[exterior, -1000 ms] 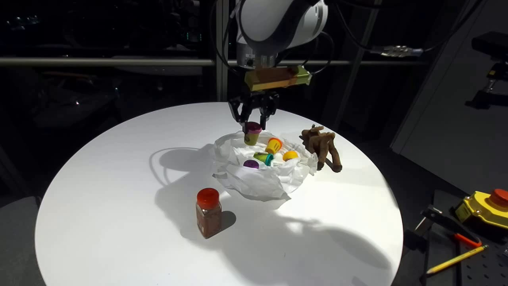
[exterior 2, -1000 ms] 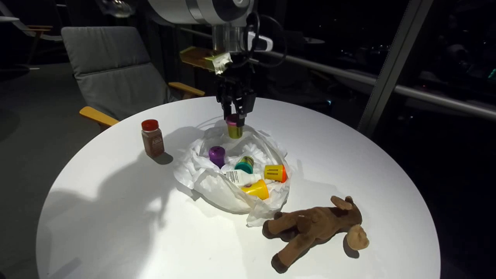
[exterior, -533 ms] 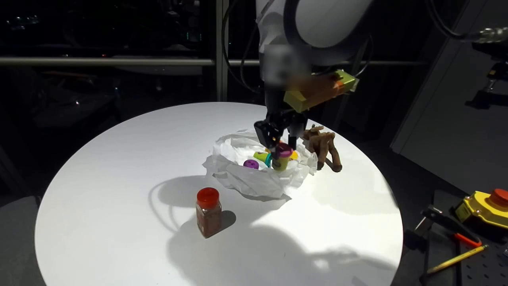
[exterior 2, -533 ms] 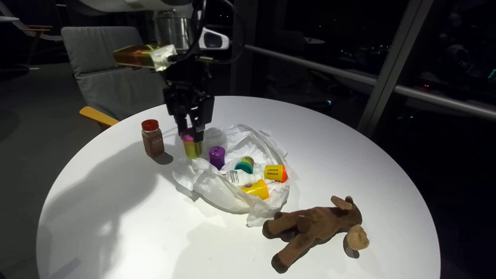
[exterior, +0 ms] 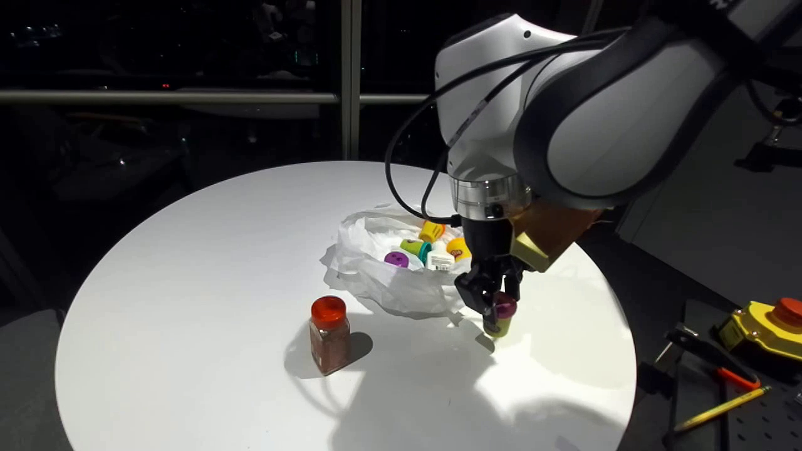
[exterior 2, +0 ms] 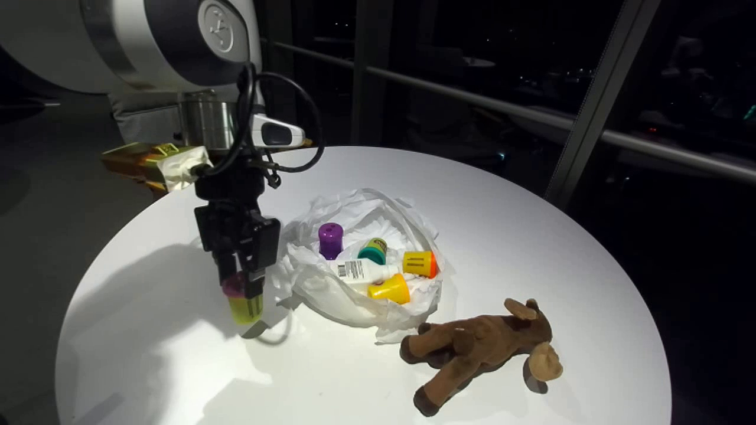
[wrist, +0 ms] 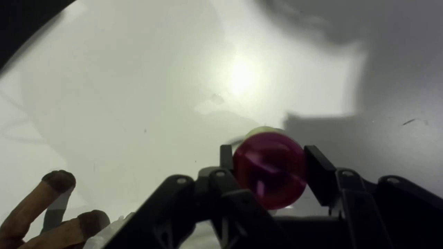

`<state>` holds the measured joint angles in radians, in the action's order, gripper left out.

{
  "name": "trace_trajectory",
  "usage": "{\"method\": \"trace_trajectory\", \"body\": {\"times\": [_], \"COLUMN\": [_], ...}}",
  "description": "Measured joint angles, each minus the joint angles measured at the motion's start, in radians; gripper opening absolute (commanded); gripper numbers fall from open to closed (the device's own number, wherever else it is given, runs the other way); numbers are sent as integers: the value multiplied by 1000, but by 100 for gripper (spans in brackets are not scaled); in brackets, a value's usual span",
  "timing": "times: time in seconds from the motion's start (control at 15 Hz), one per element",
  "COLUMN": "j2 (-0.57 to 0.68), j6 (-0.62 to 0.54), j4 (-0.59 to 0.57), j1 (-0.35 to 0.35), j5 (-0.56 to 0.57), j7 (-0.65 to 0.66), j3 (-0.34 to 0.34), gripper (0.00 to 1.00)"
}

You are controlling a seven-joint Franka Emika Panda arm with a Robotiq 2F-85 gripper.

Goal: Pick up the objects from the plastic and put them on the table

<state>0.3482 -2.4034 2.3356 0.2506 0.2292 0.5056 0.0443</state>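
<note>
You've swung the pink-lidded tub beyond the plastic, fingers gripping it; lowering it onto the counter looks next.

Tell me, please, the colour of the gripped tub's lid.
The lid is magenta, clearest in the wrist view.

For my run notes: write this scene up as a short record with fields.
gripper: closed on the pink-lidded tub
tub position: outside the plastic; touching the table or just above, unclear
in the plastic: purple container, teal-lidded tub, white bottle, orange-lidded tub, yellow-lidded tub
on the table: red-lidded jar, brown plush animal
</note>
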Motion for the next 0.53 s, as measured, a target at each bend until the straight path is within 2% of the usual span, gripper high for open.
{"method": "trace_trajectory", "body": {"times": [0.2,0.53], "j2": [-8,-5], "j6": [-23,-86], "j4": [31,50], "j1": [2,19], "j5": [3,-4], "j7": [-6,-16], "j3": [-25,-107], "gripper": [28,28]}}
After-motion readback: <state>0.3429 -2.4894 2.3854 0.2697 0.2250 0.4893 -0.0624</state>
